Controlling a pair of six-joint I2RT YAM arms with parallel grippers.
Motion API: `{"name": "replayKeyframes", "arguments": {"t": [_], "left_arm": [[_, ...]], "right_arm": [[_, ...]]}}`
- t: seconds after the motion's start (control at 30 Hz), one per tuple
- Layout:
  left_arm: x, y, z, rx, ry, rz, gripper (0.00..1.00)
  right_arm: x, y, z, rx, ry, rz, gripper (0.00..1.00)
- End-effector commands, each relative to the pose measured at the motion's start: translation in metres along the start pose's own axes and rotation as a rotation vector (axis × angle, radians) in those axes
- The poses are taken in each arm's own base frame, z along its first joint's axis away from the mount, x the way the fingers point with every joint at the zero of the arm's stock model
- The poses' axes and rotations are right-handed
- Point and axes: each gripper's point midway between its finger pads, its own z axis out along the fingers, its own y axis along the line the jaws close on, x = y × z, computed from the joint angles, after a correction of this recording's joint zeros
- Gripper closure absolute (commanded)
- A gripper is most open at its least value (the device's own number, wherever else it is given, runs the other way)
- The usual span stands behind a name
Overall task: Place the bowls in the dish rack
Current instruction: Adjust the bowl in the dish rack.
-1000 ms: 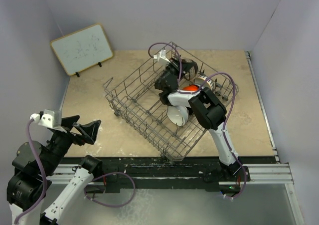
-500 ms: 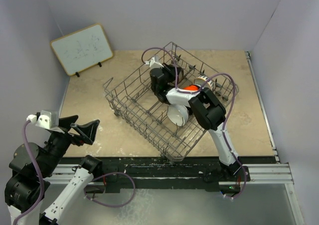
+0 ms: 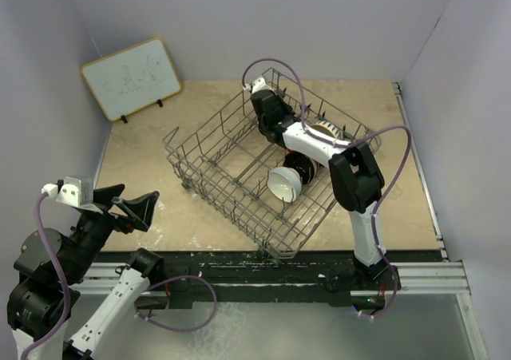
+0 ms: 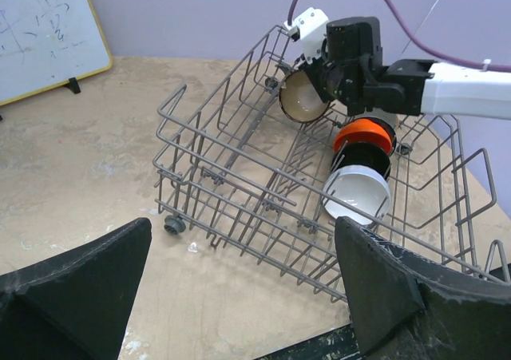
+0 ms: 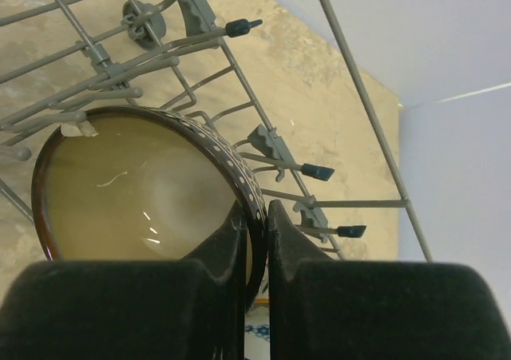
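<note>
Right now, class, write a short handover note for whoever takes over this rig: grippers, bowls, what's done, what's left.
Left gripper: open, empty, near-left of the dish rack.
Right gripper: shut on the brown bowl by its rim, at the rack's far corner.
Done: white bowl, black bowl and orange-red bowl stand on edge in the rack.
To do: seat the brown bowl, release; other bowls not clearly seen.

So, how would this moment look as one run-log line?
right gripper shut on brown bowl at dish rack far side | left gripper open, empty | racked: white bowl, black bowl, orange bowl
</note>
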Motion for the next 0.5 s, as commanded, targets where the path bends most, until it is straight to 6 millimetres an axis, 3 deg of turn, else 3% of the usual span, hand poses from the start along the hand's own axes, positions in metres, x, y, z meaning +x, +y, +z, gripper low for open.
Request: {"name": "replayKeyframes", "arguments": {"t": [0.0,0.3,0.47], "left_arm": [[-0.017,-0.002,-0.003,0.004,-0.064,-0.005,0.01],[-0.022,-0.004,-0.006,0.013,-0.085,-0.004,0.01],[-0.024,-0.004,-0.009,0.017,-0.102,-0.007,0.01]], "right_arm": [[-0.072,-0.001,-0.052,-0.265,-0.149,0.171,1.00],[-0.101,-0.023,-0.099,-0.513,-0.196,0.312,1.00],[-0.115,-0.041,-0.111,-0.546,-0.246,0.349,1.00]]}}
